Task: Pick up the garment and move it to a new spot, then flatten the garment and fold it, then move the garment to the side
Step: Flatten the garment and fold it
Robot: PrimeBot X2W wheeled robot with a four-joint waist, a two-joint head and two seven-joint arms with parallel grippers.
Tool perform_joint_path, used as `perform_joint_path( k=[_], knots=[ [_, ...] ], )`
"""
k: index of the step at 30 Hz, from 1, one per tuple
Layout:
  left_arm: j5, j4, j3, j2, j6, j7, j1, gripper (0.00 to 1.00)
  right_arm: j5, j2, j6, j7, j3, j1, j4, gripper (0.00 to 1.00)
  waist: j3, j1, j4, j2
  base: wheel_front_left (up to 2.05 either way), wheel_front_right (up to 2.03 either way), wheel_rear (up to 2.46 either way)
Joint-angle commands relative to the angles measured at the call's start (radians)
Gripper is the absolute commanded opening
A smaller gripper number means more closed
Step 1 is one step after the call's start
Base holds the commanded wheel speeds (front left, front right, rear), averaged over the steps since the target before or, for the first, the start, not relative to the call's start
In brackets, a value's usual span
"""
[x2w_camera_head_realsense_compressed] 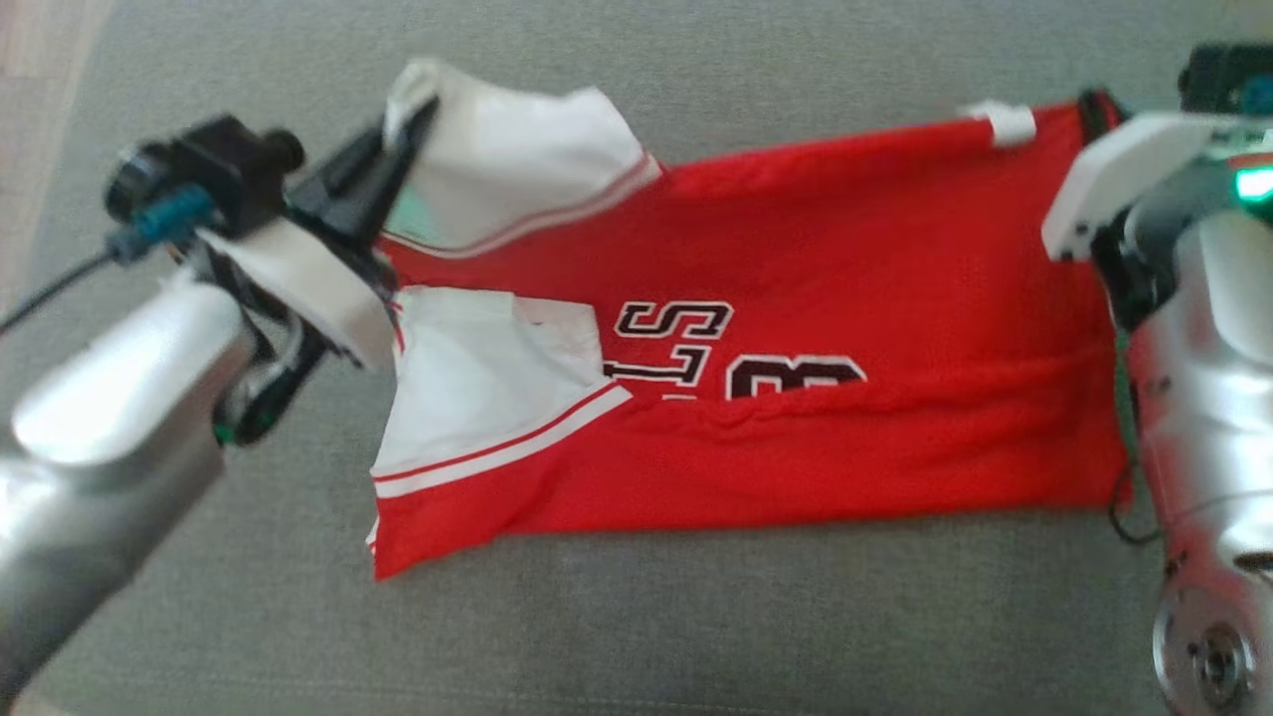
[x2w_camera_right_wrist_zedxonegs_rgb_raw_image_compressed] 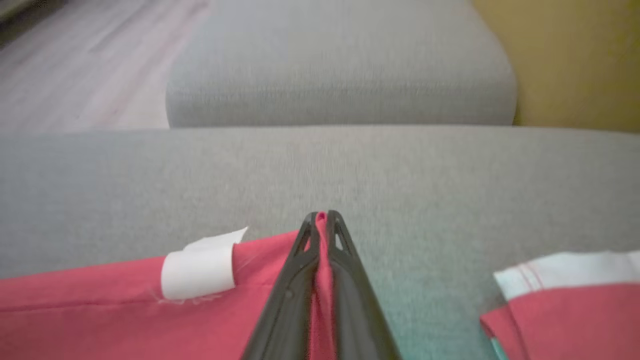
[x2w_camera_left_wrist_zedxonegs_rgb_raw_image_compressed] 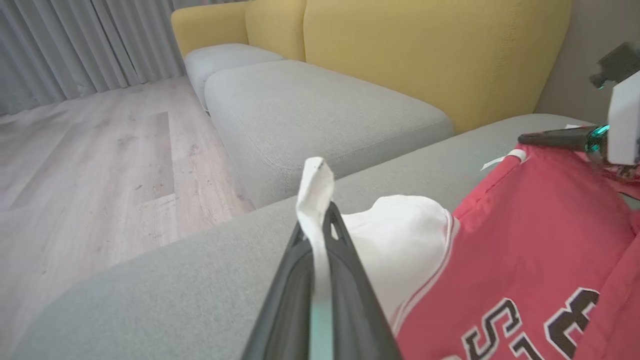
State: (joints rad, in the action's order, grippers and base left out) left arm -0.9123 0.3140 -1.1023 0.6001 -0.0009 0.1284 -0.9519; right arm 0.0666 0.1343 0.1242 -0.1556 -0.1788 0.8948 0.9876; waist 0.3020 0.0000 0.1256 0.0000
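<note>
The garment (x2w_camera_head_realsense_compressed: 796, 298), a red jersey with white sleeves and black lettering, is laid lengthwise across the grey sofa cushion (x2w_camera_head_realsense_compressed: 696, 617), with its sleeve end toward 9 o'clock in the head view and its hem end toward 3 o'clock. The edge at 6 o'clock is folded up over the body, so that the lettering is partly covered. The left gripper (x2w_camera_head_realsense_compressed: 418, 114) is located at the 10 o'clock corner of the garment, and its fingers are closed on the white cloth of the upper sleeve. In the left wrist view a strip of white cloth is seen pinched between the two dark fingers and projecting past their tips. This sleeve is raised off the cushion, while the second sleeve, at 8 o'clock, lies flat on the folded body. The right gripper (x2w_camera_head_realsense_compressed: 1097, 107) is located at the 2 o'clock corner of the garment. In the right wrist view its fingers are seen pressed together on a fold of red cloth at the hem. A white label (x2w_camera_head_realsense_compressed: 1009, 124) is attached to the hem edge just beside this gripper, on its 9 o'clock side. The upper edge of the garment is stretched between the two grippers. In the left wrist view a second grey cushion (x2w_camera_left_wrist_zedxonegs_rgb_raw_image_compressed: 310, 110) is visible at 12 o'clock, a yellow backrest (x2w_camera_left_wrist_zedxonegs_rgb_raw_image_compressed: 425, 45) at 1 o'clock, a wooden floor (x2w_camera_left_wrist_zedxonegs_rgb_raw_image_compressed: 100, 160) at 9 o'clock and grey curtains (x2w_camera_left_wrist_zedxonegs_rgb_raw_image_compressed: 75, 45) at 10 o'clock.
</note>
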Motion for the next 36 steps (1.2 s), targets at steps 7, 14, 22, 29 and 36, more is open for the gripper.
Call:
perform_joint_path(
  k=[7, 14, 22, 29, 36],
  knots=[
    [0.069, 0.154, 0.08, 0.027, -0.008, 0.041, -0.21, 0.0, -0.128, -0.015, 0.007, 0.083, 0.138, 0.138, -0.073, 0.0, 0.047, 0.0, -0.047, 0.0, 0.0, 0.0, 0.0],
    [0.128, 0.337, 0.118, -0.043, 0.009, 0.111, -0.343, 0.0, -0.217, -0.015, 0.007, 0.144, 0.202, 0.178, -0.096, 0.0, 0.082, 0.0, -0.071, 0.0, 0.0, 0.0, 0.0],
    [0.163, 0.456, 0.133, -0.115, -0.04, 0.132, -0.365, 0.0, -0.285, 0.003, 0.007, 0.181, 0.238, 0.159, -0.09, 0.0, 0.068, 0.0, -0.066, 0.0, 0.0, 0.0, 0.0],
    [0.179, 0.447, 0.117, -0.114, -0.083, 0.133, -0.246, 0.0, -0.374, 0.036, 0.007, 0.168, 0.266, 0.083, -0.085, 0.0, -0.003, 0.0, -0.042, 0.0, 0.0, 0.0, 0.0],
    [0.161, 0.39, 0.094, -0.069, -0.096, 0.133, -0.1, 0.0, -0.499, 0.083, 0.007, 0.105, 0.341, -0.042, -0.116, 0.0, -0.082, 0.0, -0.019, 0.0, 0.0, 0.0, 0.0]
  ],
)
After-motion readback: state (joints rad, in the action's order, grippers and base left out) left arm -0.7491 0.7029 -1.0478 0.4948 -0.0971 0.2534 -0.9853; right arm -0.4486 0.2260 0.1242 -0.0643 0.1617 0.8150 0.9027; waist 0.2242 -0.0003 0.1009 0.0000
